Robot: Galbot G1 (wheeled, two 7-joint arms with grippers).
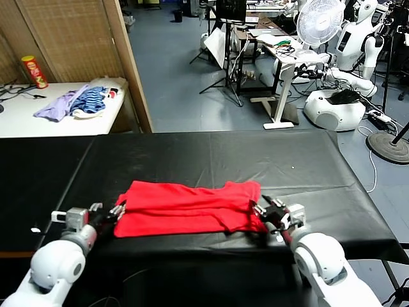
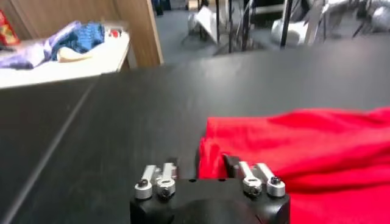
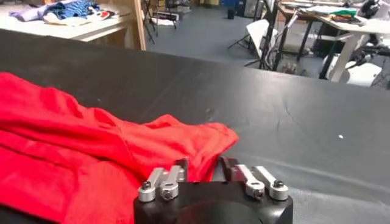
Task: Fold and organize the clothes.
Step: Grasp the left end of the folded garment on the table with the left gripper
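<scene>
The red T-shirt point(image 1: 185, 208) lies folded into a long flat band on the black table point(image 1: 211, 153), near its front edge. My left gripper point(image 1: 119, 212) sits at the shirt's left end. It is open, and the cloth's edge point(image 2: 304, 146) lies between its spread fingers point(image 2: 232, 164). My right gripper point(image 1: 262, 212) is at the shirt's right end. It is open too, with a bunched corner of the red cloth point(image 3: 73, 146) lying between its fingers point(image 3: 181, 165). Neither gripper pinches the cloth.
A white side table point(image 1: 38, 121) at the back left carries a heap of lilac and blue-striped garments point(image 1: 75, 102) and a red can point(image 1: 34, 70). A wooden partition point(image 1: 131, 57) stands beside it. Behind the black table are stands, a fan point(image 1: 319, 19) and another robot point(image 1: 348, 70).
</scene>
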